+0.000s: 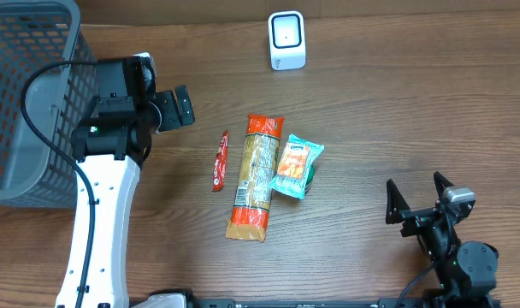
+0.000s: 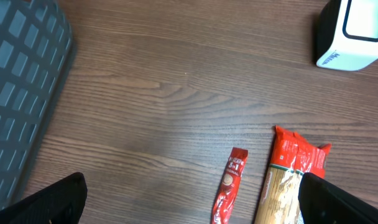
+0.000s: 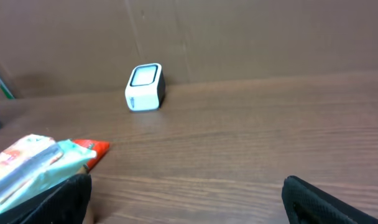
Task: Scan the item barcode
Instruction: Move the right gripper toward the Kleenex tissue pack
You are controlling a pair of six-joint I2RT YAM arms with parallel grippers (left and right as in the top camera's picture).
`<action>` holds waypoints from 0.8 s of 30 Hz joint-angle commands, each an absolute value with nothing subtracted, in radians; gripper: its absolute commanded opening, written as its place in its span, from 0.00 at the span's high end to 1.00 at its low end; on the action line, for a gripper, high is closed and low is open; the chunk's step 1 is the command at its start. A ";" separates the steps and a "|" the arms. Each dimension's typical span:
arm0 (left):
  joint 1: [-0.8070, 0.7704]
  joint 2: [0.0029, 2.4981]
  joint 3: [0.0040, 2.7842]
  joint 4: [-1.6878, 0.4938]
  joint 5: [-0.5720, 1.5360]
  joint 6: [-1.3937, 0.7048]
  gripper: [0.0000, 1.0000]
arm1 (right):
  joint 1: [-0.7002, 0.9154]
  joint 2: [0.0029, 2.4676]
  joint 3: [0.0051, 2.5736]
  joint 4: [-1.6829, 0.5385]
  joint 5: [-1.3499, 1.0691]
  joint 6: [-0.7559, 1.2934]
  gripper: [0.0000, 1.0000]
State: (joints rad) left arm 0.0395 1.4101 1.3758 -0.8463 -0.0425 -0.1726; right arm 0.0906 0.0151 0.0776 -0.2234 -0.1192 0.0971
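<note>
Three packets lie in the middle of the table: a slim red sachet (image 1: 219, 161) (image 2: 229, 185), a long pasta packet (image 1: 257, 175) (image 2: 287, 180) with red ends, and a teal and orange snack packet (image 1: 296, 166) (image 3: 27, 163) leaning on the pasta's right side. The white barcode scanner (image 1: 286, 40) (image 2: 354, 34) (image 3: 144, 87) stands at the back. My left gripper (image 1: 168, 90) (image 2: 195, 208) hangs open above the wood left of the sachet, holding nothing. My right gripper (image 1: 418, 195) (image 3: 186, 202) is open and empty near the front right, well apart from the packets.
A grey mesh basket (image 1: 25, 94) (image 2: 21, 93) fills the back left corner, close beside the left arm. A brown wall (image 3: 239, 37) rises behind the scanner. Bare wood lies between the packets and the right gripper.
</note>
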 commanded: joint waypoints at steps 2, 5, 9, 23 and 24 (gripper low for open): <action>0.039 1.416 1.381 -0.845 -0.056 -0.160 0.00 | 0.088 0.039 0.292 -0.281 -0.087 0.109 0.00; 0.039 1.416 1.381 -0.845 -0.056 -0.160 0.00 | 0.088 0.115 0.450 -0.373 -0.072 0.108 0.00; 0.039 1.416 1.381 -0.845 -0.056 -0.160 0.00 | 0.088 0.339 0.734 -0.556 -0.069 0.108 0.00; 0.039 1.416 1.381 -0.845 -0.056 -0.160 0.00 | 0.089 0.939 1.271 -0.998 -0.556 0.102 0.00; 0.039 1.416 1.381 -0.845 -0.056 -0.160 0.00 | 0.089 0.957 1.271 -1.007 -0.596 0.096 0.00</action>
